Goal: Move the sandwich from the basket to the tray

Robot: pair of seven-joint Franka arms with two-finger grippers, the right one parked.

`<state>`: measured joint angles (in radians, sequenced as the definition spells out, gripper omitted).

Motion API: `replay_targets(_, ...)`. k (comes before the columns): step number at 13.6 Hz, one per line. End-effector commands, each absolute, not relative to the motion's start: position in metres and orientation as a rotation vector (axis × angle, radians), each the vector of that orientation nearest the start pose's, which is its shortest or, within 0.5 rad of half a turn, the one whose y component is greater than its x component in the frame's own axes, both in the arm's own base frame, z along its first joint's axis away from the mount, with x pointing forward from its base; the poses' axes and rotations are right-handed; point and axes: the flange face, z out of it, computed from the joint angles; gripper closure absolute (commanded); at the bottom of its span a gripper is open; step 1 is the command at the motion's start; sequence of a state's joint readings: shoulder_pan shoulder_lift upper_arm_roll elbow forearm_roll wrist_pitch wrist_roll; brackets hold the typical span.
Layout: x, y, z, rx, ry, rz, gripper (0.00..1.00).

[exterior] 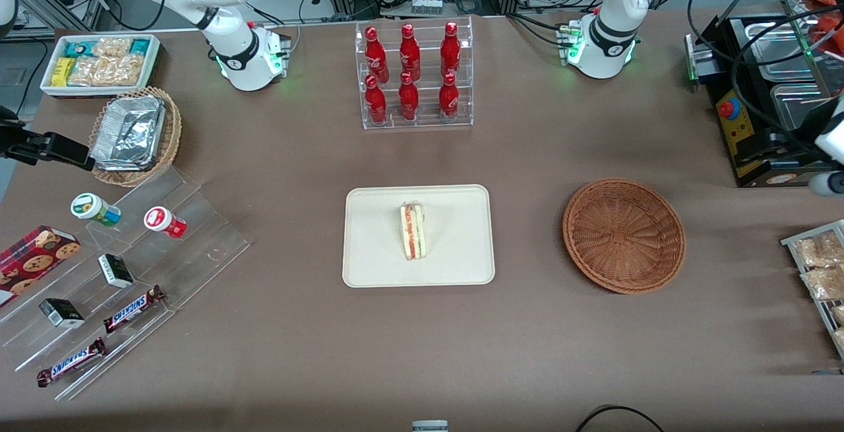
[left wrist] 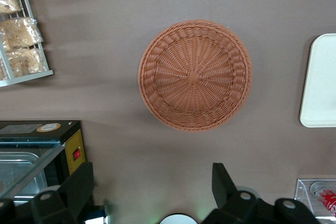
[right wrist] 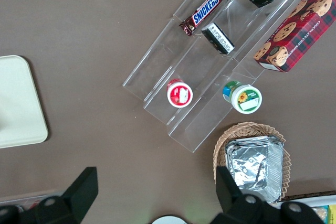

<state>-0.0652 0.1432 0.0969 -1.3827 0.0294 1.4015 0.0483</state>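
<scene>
The sandwich [exterior: 413,231], a pale triangular wedge with red, orange and green layers along its edge, lies near the middle of the cream tray [exterior: 369,267]; the round reddish-brown wicker basket [exterior: 624,235] sits well apart, toward the working arm's end; high over it hangs the gripper [left wrist: 152,190], fingers [left wrist: 80,184] spread apart, holding nothing.

1. The gripper [left wrist: 152,190] is cut off by the left wrist picture's edge: only its two dark fingers [left wrist: 81,184], spread apart, show above the bare table.
2. The tray [left wrist: 319,85], off to one side of the gripper, is cropped to a rounded corner there, so the sandwich [exterior: 413,231] on it is out of that view.
3. In the front view the working arm runs out of frame and its gripper is only partly seen.
</scene>
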Motion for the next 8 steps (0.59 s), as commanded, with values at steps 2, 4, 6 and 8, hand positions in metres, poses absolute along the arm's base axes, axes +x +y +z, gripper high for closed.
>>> replay_targets(2, 0.573, 0.015, 0.62, -3.117, 0.01, 0.199, 0.01)
replay_targets(4, 0.575, 0.007, 0.617, -3.114, 0.01, 0.208, 0.01)
replay_targets(6, 0.574, 0.005, 0.617, -3.116, -0.033, 0.208, 0.01)
replay_targets(8, 0.573, 0.0, 0.62, -3.117, -0.03, 0.201, 0.01)
